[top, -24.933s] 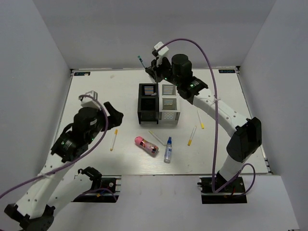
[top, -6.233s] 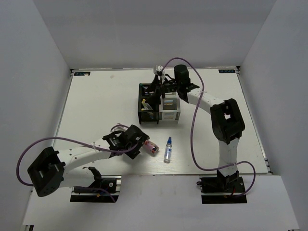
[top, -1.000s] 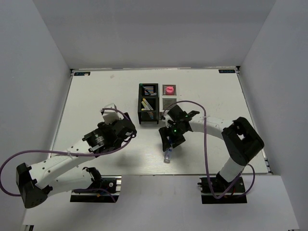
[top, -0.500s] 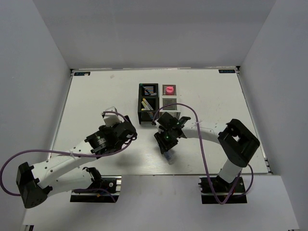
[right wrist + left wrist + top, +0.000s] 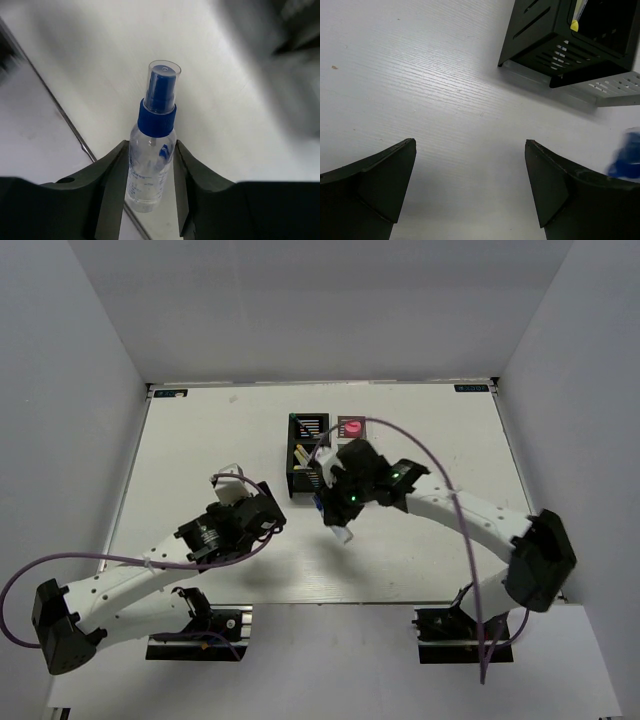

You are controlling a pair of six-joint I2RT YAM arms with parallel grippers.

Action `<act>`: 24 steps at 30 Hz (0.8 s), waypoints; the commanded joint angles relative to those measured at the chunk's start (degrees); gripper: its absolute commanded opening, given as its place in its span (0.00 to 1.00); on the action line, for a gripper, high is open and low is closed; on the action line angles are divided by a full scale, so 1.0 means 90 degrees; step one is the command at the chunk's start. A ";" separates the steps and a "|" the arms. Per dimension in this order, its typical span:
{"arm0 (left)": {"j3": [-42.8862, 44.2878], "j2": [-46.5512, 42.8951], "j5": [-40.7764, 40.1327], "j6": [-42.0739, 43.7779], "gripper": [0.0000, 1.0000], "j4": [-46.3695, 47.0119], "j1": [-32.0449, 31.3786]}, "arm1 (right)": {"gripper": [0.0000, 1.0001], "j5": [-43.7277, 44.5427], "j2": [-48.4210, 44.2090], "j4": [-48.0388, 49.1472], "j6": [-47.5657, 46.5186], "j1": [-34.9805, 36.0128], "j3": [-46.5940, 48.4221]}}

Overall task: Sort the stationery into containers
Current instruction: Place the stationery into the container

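My right gripper (image 5: 338, 512) is shut on the small clear blue-capped bottle (image 5: 341, 533) and holds it above the table, just in front of the containers. In the right wrist view the bottle (image 5: 152, 155) sits between both fingers (image 5: 112, 180), cap pointing away. The near black mesh cup holds pens with yellow tips. The pink cylinder (image 5: 351, 427) stands in the far silver cup (image 5: 352, 437). The near silver cup is mostly hidden by my right arm. My left gripper (image 5: 268, 512) is open and empty over bare table, left of the cups; its wrist view shows a black cup (image 5: 540, 40).
The table's front edge (image 5: 330, 602) lies well short of both grippers. In the left wrist view a silver cup (image 5: 615, 87) shows beside the black one, and a blue blur (image 5: 626, 160) at the right edge. White walls enclose the table.
My right gripper has lifted the bottle off the table and carried it back toward the cups. The left arm has moved lower.
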 commanded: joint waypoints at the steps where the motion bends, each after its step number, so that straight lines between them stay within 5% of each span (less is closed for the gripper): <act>1: -0.0079 -0.0279 -0.0108 -0.0114 1.00 0.0014 -0.0034 | 0.00 -0.0194 -0.0785 0.0047 -0.0808 -0.0167 0.0895; 6: -0.0080 -0.0337 -0.0050 -0.0114 1.00 0.0014 -0.0034 | 0.00 -0.0477 -0.0951 0.0114 -0.1549 -0.0489 0.1355; 13: -0.0080 -0.0220 0.0009 -0.0114 1.00 0.0072 -0.0034 | 0.00 -0.0224 -0.1020 0.1734 -0.2468 -0.1015 0.1132; 24: -0.0080 -0.0152 0.0067 -0.0056 1.00 0.0131 -0.0092 | 0.00 -0.2108 -0.0317 0.3727 -0.3065 -0.2285 0.0389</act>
